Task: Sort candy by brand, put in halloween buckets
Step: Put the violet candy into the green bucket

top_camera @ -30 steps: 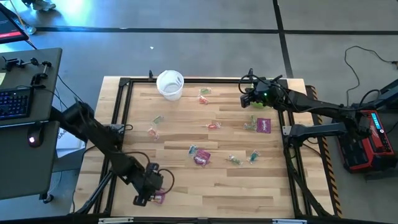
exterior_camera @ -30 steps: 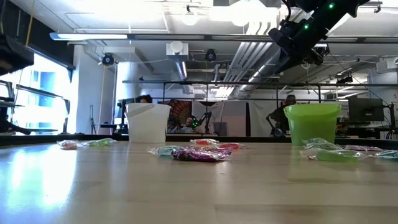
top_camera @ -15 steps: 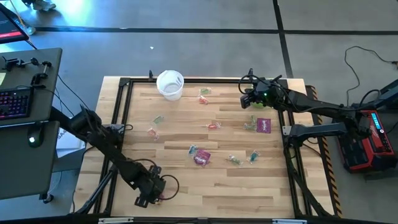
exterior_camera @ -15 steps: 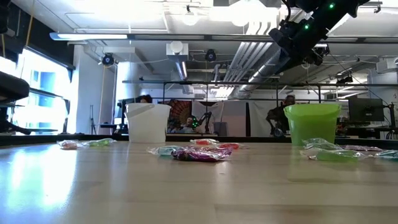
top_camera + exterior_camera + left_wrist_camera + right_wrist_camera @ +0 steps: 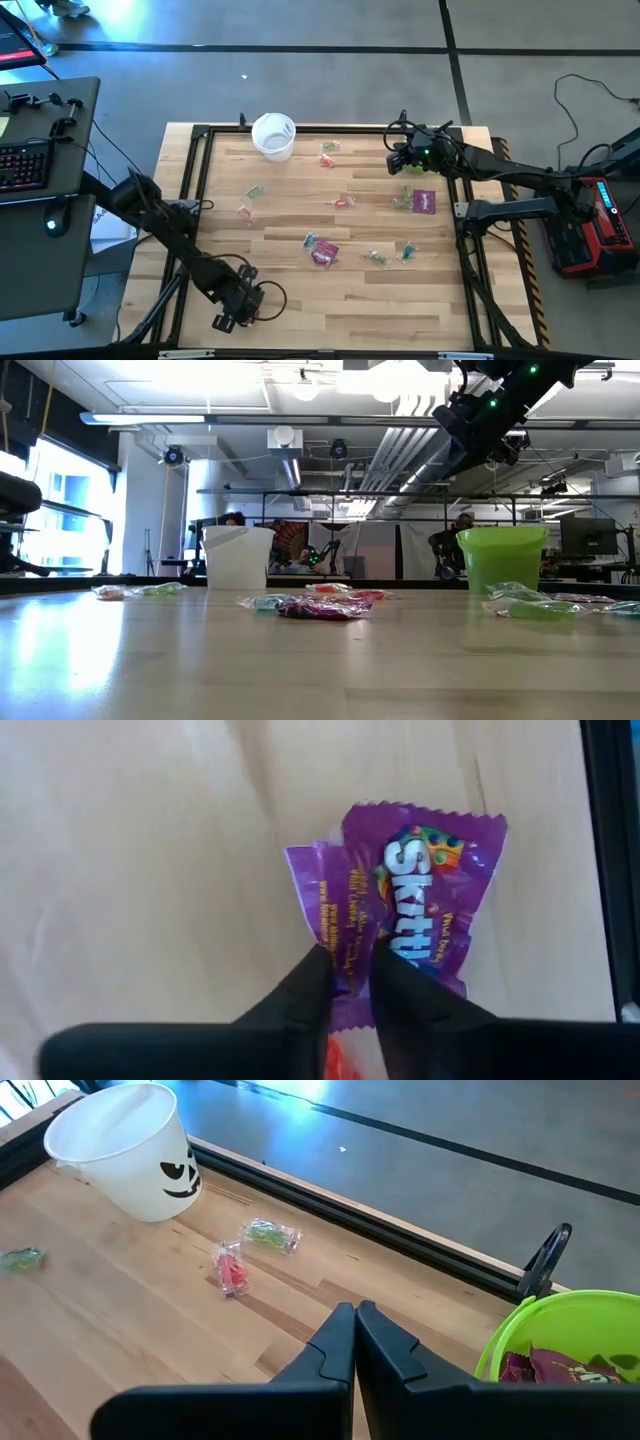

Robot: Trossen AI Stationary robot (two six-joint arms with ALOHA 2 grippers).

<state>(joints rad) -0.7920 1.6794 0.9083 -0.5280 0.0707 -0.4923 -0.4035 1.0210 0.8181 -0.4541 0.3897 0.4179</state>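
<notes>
A purple candy packet lies flat on the wood near the table's near left corner, and my left gripper is closing on it. The white bucket stands at the far edge, left of the middle. The lime green bucket, with purple packets inside, stands at the far right. My right gripper hangs shut above and beside the green bucket, holding nothing. More purple packets and small clear-wrapped pieces lie scattered across the table's middle. My left gripper is closing its two fingers on the purple packet at the wrapper's end, opposite the serrated end. The fingers come from above, pointing steeply down. The packet lies flat on the table, and the wrapper is puckered up between the fingertips.
A black frame rail runs around the table's edge. In the right wrist view, a green piece and a red piece lie near the white bucket. A desk with a keyboard stands left of the table.
My left gripper has come down over the purple packet at the near left corner and turned a little. The packet, which showed beside the gripper in the high view before, is now covered by it. My right arm has kept still.
</notes>
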